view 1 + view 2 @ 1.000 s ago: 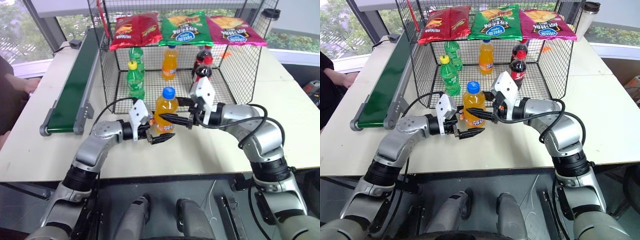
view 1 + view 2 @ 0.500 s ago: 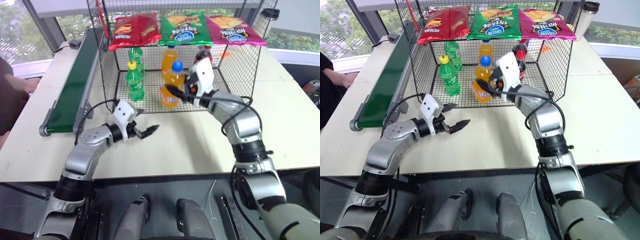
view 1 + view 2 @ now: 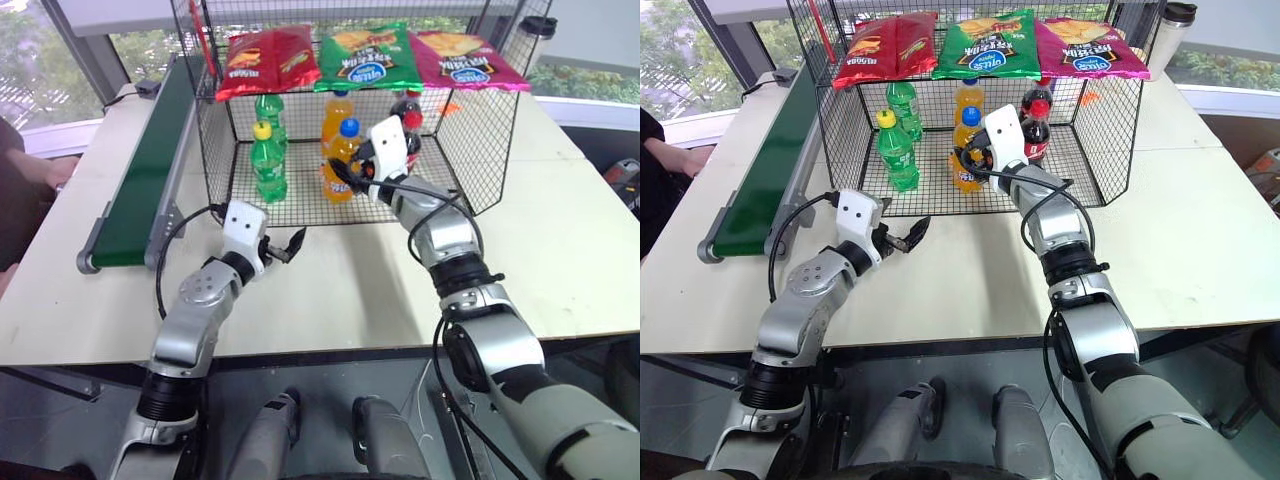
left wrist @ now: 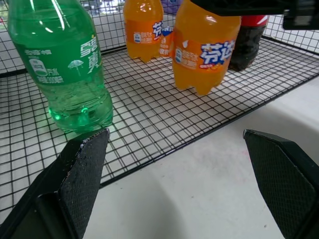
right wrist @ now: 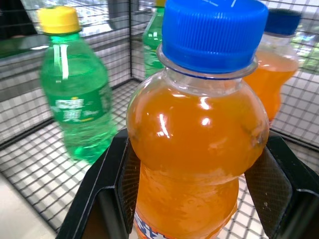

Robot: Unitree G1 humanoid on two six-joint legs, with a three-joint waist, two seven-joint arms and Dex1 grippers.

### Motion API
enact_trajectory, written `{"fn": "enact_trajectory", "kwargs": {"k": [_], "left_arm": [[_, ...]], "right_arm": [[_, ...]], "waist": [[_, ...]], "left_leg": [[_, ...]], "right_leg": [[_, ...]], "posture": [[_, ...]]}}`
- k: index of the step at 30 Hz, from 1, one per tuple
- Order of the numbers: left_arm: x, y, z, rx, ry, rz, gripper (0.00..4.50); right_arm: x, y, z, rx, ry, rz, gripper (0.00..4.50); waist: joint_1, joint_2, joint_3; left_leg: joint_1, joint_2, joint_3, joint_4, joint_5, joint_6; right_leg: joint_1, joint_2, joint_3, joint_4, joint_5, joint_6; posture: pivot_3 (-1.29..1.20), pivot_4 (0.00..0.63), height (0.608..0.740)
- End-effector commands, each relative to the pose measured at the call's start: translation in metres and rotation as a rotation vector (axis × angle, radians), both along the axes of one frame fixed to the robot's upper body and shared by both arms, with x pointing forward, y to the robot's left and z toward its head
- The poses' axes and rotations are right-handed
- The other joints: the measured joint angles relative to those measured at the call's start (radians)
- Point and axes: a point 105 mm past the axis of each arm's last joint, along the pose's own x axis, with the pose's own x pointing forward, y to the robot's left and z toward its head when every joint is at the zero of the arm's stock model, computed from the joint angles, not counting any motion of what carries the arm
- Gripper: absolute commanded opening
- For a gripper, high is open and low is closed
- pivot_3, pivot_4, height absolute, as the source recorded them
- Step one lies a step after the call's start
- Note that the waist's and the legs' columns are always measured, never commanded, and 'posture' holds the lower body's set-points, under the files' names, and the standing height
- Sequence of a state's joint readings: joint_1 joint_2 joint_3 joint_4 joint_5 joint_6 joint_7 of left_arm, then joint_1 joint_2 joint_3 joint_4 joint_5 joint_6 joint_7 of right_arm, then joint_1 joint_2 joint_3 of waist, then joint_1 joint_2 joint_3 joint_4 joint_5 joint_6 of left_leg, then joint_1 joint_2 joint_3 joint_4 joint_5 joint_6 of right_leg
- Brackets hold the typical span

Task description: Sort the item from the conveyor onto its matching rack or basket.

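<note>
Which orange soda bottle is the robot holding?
The front orange bottle, nearer the cage's open side. The right end effector is shut on it. The other orange bottle stands free behind it by the back wall.

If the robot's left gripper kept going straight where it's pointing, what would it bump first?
Probably the front edge of the black wire cage. The open left gripper faces its mesh floor; beyond stand a green bottle and the held orange soda bottle.

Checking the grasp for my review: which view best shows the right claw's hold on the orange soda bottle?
The right wrist view: the orange soda bottle sits close up between both fingers. The eye views show it small inside the wire cage; the left wrist view shows its lower body.
</note>
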State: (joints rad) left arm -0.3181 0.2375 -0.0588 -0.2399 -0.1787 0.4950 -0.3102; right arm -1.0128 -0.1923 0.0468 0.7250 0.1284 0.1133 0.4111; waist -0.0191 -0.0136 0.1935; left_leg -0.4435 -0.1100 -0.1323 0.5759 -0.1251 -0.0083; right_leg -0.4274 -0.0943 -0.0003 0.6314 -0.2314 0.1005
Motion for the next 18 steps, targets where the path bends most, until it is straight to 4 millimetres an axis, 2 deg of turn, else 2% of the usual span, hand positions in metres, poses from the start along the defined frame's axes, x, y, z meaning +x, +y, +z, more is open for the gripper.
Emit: {"fn": "enact_trajectory", "kwargs": {"k": [1, 10, 14, 15, 18], "left_arm": [[-0.001, -0.001, 0.011, -0.001, -0.044, 0.011, 4.46], [-0.001, -0.007, 0.006, 0.024, -0.029, -0.01, 4.46], [0.0, -0.005, 0.006, 0.032, -0.032, -0.003, 4.5], [0.001, -0.003, 0.006, 0.035, -0.034, 0.0, 4.5], [0.003, 0.001, 0.007, 0.022, -0.031, 0.017, 4.5]], "right_arm": [[0.001, 0.007, 0.039, 0.05, -0.136, 0.004, 2.37], [0.007, 0.012, 0.031, 0.065, -0.116, 0.002, 2.37], [0.008, 0.009, 0.026, 0.048, -0.114, -0.004, 4.26], [0.008, 0.009, 0.025, 0.048, -0.114, -0.004, 4.39], [0.008, 0.007, 0.026, 0.033, -0.118, -0.003, 4.39]], "waist": [[0.0, 0.0, 0.0], [0.001, 0.0, 0.0], [0.0, 0.0, 0.0], [0.0, 0.0, 0.0], [0.0, 0.0, 0.0]], "left_leg": [[0.0, 0.0, 0.0, 0.0, 0.0, 0.0], [0.0, 0.0, 0.0, 0.0, 0.0, 0.0], [0.0, 0.0, 0.0, 0.0, 0.0, 0.0], [0.0, 0.0, 0.0, 0.0, 0.0, 0.0], [0.001, 0.0, 0.0, 0.0, 0.0, 0.0]], "right_leg": [[0.0, 0.0, 0.0, 0.0, 0.0, 0.0], [0.0, 0.0, 0.0, 0.0, 0.0, 0.0], [0.0, 0.001, 0.0, 0.0, 0.0, 0.0], [0.0, 0.001, 0.0, 0.0, 0.0, 0.0], [0.0, 0.001, 0.0, 0.001, 0.0, 0.0]], "posture": [[0.0, 0.15, 0.738], [0.0, 0.15, 0.738], [0.0, 0.15, 0.738], [0.0, 0.15, 0.738], [0.0, 0.15, 0.738]]}}
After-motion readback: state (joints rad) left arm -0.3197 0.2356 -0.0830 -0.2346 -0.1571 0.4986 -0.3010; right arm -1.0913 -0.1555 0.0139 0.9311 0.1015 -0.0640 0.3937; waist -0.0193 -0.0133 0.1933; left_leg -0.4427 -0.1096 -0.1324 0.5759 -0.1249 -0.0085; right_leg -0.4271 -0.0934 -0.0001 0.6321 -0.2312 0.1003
